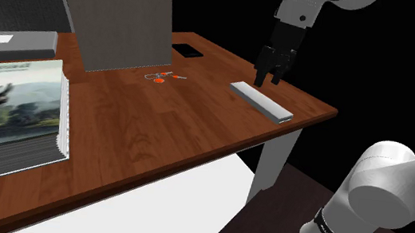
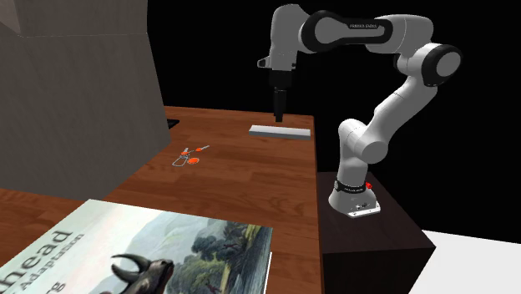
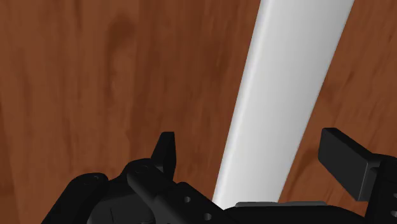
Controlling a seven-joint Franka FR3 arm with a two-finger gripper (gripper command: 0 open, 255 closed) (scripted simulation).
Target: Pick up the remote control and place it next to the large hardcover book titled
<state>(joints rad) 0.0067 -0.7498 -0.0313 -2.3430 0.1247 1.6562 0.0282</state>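
shoulder view: reddish wooden table (image 1: 156, 126) with grey remote (image 1: 261, 101), black area (image 1: 226, 9) behind

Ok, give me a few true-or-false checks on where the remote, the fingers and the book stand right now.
1. The flat light-grey bar-shaped remote lies on the brown wooden table. True.
2. The black fingers are shut on the remote. False: they stand apart, one on either side of it, not clasping it.
3. The remote rests against the large picture-covered book. False: the book lies at the other end of the table, towards the shoulder view's left.
4. A small orange-and-silver item lies on the table between the remote and the book. True.
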